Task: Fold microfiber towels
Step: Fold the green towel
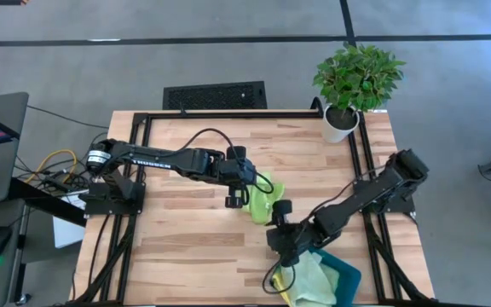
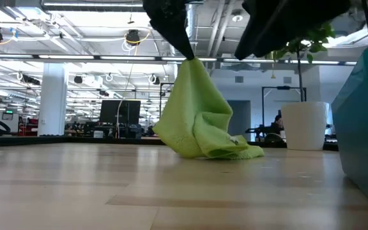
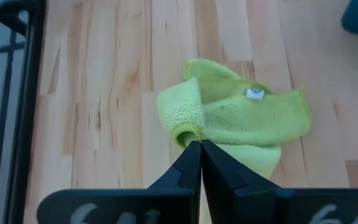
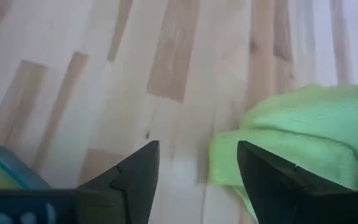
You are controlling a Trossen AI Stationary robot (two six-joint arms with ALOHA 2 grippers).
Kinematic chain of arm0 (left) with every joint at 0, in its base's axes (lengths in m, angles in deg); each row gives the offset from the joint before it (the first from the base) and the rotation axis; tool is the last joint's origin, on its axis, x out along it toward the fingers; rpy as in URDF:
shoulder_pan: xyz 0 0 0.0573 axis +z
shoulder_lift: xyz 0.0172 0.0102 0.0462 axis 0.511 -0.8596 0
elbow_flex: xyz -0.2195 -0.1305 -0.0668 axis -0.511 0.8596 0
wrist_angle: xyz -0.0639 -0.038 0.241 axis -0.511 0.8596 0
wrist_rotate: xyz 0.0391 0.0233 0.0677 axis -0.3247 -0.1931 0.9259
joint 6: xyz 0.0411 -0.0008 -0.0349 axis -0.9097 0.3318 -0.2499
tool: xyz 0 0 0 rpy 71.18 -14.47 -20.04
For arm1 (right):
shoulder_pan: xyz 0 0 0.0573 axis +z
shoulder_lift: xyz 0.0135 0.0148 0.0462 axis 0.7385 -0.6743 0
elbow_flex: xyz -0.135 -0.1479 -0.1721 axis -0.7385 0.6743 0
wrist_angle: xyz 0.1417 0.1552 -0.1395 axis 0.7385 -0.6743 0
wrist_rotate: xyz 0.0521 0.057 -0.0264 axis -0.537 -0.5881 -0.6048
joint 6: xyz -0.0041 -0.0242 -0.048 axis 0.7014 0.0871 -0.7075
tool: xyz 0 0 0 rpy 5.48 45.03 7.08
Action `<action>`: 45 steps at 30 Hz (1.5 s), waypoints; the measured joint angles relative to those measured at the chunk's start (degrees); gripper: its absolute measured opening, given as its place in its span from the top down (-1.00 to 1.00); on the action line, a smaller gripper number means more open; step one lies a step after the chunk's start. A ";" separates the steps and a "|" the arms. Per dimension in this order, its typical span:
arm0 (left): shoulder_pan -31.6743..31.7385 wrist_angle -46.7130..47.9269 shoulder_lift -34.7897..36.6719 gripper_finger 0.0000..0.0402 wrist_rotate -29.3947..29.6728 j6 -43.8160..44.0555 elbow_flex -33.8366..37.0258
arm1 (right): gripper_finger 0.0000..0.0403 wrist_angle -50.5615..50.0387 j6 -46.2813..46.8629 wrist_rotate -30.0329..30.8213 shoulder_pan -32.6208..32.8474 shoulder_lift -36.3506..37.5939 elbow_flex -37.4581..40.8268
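Offices show only low; left gripper (image 3: 200, 144) pinches lime towel (image 3: 241, 118), right gripper (image 4: 197, 163) apart.

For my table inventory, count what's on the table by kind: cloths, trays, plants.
Soft microfiber cloths: 3 in view (lime green towel, pale green towel, yellow towel)
Teal rectangular tray: 1
Leafy potted plant in a white pot: 1
Total: 5

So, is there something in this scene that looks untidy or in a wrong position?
Only the lime green towel: it is bunched, one part pinched and lifted by the left gripper, the rest crumpled on the table. The open right gripper hovers near it. The teal tray rests near the table's front edge.
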 joint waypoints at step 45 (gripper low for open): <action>4.15 -4.47 3.48 1.00 -2.71 5.32 0.02 | -0.19 2.79 -21.63 -7.90 -16.84 -7.93 1.18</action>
